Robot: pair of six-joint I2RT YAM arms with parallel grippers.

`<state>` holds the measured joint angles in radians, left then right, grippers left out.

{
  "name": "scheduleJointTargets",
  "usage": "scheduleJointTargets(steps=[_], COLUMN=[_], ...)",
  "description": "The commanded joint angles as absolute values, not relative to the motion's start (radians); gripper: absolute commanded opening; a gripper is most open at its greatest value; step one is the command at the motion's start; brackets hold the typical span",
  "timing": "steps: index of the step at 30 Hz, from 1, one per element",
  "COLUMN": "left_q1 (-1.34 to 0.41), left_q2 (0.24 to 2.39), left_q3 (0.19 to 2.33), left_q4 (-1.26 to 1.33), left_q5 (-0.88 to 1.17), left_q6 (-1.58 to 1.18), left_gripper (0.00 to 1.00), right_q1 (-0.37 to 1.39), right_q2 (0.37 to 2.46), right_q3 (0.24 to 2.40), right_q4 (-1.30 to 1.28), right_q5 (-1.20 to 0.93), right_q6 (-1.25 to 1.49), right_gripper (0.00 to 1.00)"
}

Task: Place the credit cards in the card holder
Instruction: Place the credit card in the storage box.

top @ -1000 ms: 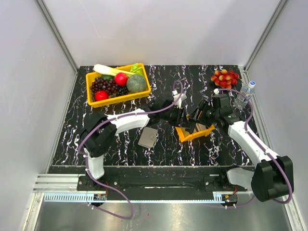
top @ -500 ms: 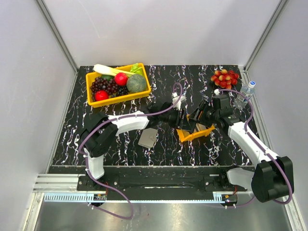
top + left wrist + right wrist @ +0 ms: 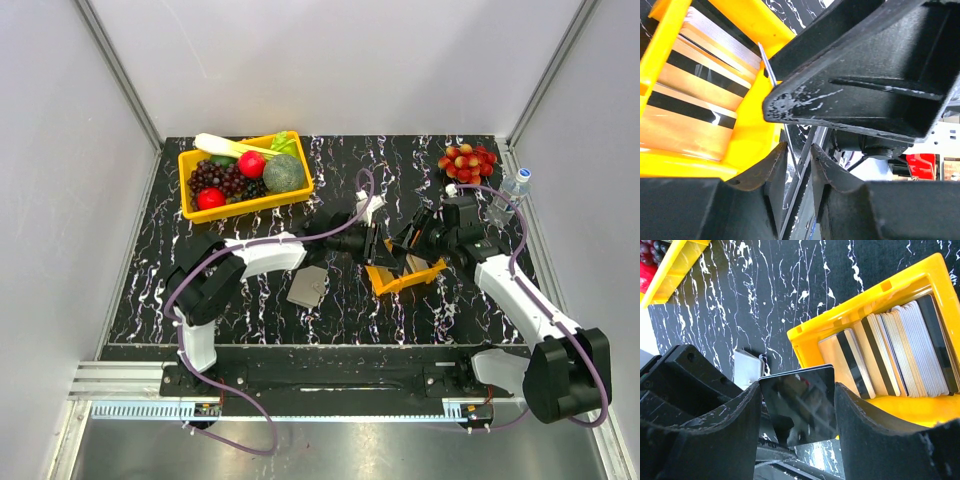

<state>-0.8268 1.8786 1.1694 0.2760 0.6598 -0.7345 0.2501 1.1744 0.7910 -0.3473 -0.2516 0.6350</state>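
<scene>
Your right gripper (image 3: 797, 390) has a dark card (image 3: 797, 412) clamped across its width, one finger against each long edge. The glossy face shows only reflections, and any print on it can't be made out.

Your left gripper (image 3: 799, 150) meets it from the other side. Its fingers (image 3: 772, 165) stand a narrow slot apart with an edge-on card (image 3: 771, 70) running down into the slot. You cannot tell from this angle whether they pinch it or only flank it.

Both grippers hang just above the near-left corner of the orange tray (image 3: 840, 317). The rest of the credit cards (image 3: 900, 350) stand on edge inside it, packed side by side. The tan ones with black stripes sit at one end, then the silvery ones, then a dark one against the far wall. No lettering on them is legible.

The card holder (image 3: 307, 287) lies flat on the table (image 3: 400, 170), left of the tray and apart from it, on the near side of your left forearm.

For room, bare marbled surface lies behind the tray, and another strip runs along the near edge.

- **Far left:** the yellow bin (image 3: 250, 204) of fruit and vegetables.
- **Far right corner:** a red fruit cluster (image 3: 467, 160) and a bottle (image 3: 510, 195) close beside your right arm. Its label is too small to read.
</scene>
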Motion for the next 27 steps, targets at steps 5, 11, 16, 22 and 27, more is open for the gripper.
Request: scheduleJointTargets(steps=[5, 11, 16, 22, 27], left_q1=[-0.815, -0.815, -0.816, -0.816, -0.816], left_q2=[1.876, 1.885, 1.891, 1.887, 1.905], left_q3=[1.169, 1.192, 1.239, 1.273, 1.302], left_q4=[0.341, 0.287, 0.161, 0.087, 0.048], left_q5=[0.683, 0.66, 0.609, 0.545, 0.542], left_q6=[-0.747, -0.73, -0.684, -0.663, -0.65], left_gripper=[0.03, 0.0, 0.0, 0.0, 0.0], right_q1=[0.259, 0.259, 0.259, 0.259, 0.259], right_q2=[1.134, 1.131, 1.124, 1.121, 1.123], right_q3=[0.802, 0.805, 0.805, 0.805, 0.807], right_q4=[-0.305, -0.305, -0.304, -0.295, -0.288], right_q5=[-0.273, -0.279, -0.287, -0.301, -0.313], right_q6=[0.641, 0.64, 0.632, 0.634, 0.637], right_gripper=[0.59, 0.61, 0.64, 0.65, 0.62])
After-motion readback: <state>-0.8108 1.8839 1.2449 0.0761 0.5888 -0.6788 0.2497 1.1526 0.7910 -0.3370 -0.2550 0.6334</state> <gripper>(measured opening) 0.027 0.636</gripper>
